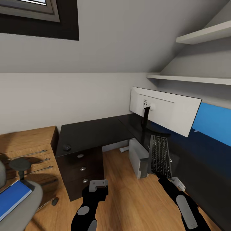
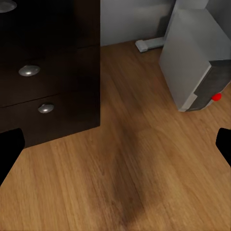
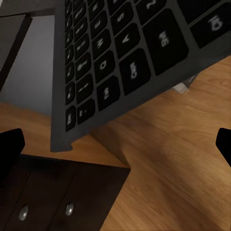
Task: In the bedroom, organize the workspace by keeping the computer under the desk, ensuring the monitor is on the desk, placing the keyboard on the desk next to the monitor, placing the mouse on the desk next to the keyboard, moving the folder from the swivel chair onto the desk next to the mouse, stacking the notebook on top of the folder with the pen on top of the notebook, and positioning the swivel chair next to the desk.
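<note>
Keyboard is lying lengthwise at centre right of the head view, in front of the monitor, its near end hanging out past the desk edge over the computer.

Right gripper is sitting just at that overhanging end; in the right wrist view the keys are looming close with both fingertips spread wide at the frame edges, gripping nothing.

You are probably lining up to take the keyboard by its free end. Come in level with the frame, one finger above and one below the thin edge, and close only once the edge is well between them. Then slide it fully onto the top beside the monitor rather than lifting high; it could tip off.

Left gripper, lower centre, is hanging spread open over bare floor near the drawers.

Mouse is on the desk's left corner; folder is on the chair, lower left.
</note>
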### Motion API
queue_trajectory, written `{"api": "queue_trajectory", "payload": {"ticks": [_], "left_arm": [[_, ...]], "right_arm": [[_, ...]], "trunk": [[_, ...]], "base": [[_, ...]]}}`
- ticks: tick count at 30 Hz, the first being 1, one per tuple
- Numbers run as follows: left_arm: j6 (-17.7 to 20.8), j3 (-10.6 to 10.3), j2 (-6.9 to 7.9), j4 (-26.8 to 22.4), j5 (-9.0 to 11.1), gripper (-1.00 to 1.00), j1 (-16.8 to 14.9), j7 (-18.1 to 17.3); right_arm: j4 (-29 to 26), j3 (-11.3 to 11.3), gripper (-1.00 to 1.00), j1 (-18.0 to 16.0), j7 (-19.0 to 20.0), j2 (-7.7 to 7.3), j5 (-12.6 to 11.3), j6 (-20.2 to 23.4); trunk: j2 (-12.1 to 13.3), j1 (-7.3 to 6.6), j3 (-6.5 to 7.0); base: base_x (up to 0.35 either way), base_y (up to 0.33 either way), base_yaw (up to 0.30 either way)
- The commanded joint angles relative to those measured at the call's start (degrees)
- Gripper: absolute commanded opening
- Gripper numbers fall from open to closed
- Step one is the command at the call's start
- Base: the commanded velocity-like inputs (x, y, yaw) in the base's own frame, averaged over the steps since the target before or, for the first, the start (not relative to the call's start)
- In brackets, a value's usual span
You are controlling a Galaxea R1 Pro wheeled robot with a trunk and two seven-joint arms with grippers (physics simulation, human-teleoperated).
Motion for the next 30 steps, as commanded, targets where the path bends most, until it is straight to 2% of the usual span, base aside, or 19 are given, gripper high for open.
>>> {"api": "queue_trajectory", "payload": {"ticks": [1, 9, 12, 16, 30], "left_arm": [[0.12, -0.1, 0.01, -0.07, 0.58, 1.0, -0.05, 0.55], [0.11, -0.1, 0.01, -0.07, 0.58, 1.0, -0.05, 0.55], [0.11, -0.1, 0.01, -0.07, 0.58, 1.0, -0.05, 0.55], [0.11, -0.1, 0.01, -0.07, 0.58, 1.0, -0.05, 0.55], [0.09, -0.1, 0.01, -0.07, 0.58, 1.0, -0.05, 0.55]], "right_arm": [[-0.09, -0.04, 1.0, -0.03, -0.27, 0.01, -0.54, 0.27], [-0.09, -0.23, 1.0, -0.03, -0.31, 0.11, -0.51, -1.27], [0.16, -0.37, 1.0, -0.03, -0.31, 0.19, -0.56, -5.27], [1.29, -0.4, 1.0, -0.03, -0.31, 0.21, -0.65, -8.05], [1.92, -0.42, 1.0, -0.03, -0.31, 0.22, -0.68, -9.1]], "trunk": [[-0.04, 0.0, -0.06], [-0.04, 0.0, -0.06], [-0.04, 0.0, -0.06], [-0.04, 0.0, -0.06], [-0.04, 0.0, -0.06]], "base": [[0.0, 0.0, 0.0], [0.0, 0.0, 0.0], [0.0, 0.0, 0.0], [0.0, 0.0, 0.0], [0.0, 0.0, 0.0]]}}
